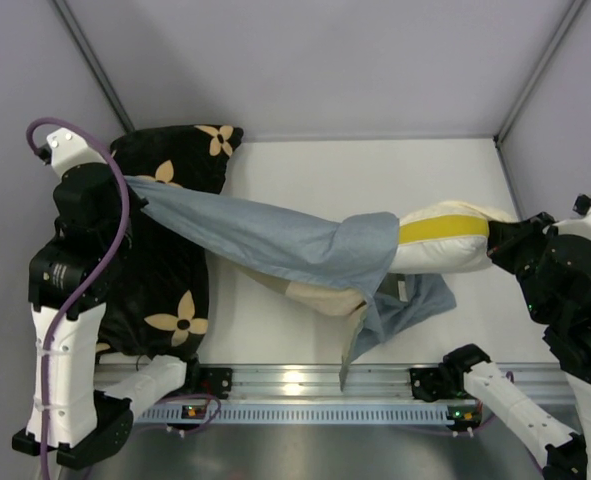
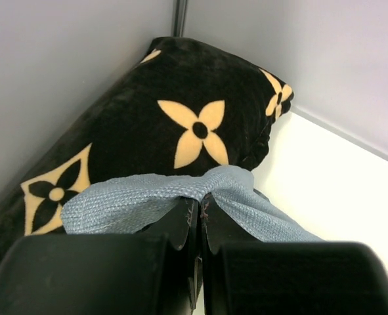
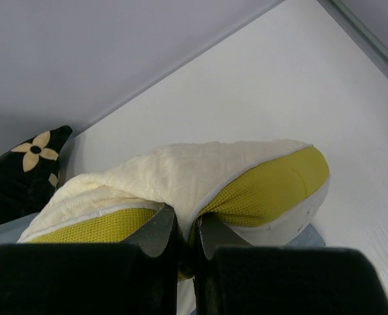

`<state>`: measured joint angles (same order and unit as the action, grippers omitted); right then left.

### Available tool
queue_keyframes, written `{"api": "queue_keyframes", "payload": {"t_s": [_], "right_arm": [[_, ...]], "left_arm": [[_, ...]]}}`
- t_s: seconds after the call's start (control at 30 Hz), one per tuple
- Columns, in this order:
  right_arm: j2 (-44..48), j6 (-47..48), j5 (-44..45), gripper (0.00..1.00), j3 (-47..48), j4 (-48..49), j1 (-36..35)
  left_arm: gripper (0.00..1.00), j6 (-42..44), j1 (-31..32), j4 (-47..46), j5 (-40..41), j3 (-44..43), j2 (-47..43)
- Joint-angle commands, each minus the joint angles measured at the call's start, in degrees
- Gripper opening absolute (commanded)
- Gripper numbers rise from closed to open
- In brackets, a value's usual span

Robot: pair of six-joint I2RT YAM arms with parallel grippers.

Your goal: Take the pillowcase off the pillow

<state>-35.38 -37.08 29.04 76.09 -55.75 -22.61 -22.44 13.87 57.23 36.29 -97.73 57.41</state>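
Only the top view takes in the whole span. The pillowcase, blue-grey side out, stretches across the bench from the left claw above the black cushion to the pillow. The pillow's left end sits inside the bunched fabric, and a cream patch of the cover shows underneath. The pillow's right end, with its yellow band, lies bare at the right claw.

The wrist views show the grips, which the top view hides. The left one shows the jaws pinched tight on a fold of blue-grey weave, with the flowered cushion just behind. The right one shows the jaws clamped on the pillow's cream edge, yellow mesh bulging on either side.

There is one pillowcase, one pillow, one cushion and two claws, both closed to a slit on what they hold.
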Motion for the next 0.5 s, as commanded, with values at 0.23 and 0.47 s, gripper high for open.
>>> {"api": "queue_keyframes", "payload": {"t_s": [0.23,0.47], "right_arm": [[-0.3,2.2,9.5,0.0,0.2,5.9,0.6],[-0.5,2.2,13.8,0.0,-0.7,5.9,0.7]], "left_arm": [[0.0,3.3,-0.9,-0.2,8.5,-5.9,-3.4],[0.0,4.9,-0.9,0.2,11.5,-6.6,-4.6]]}}
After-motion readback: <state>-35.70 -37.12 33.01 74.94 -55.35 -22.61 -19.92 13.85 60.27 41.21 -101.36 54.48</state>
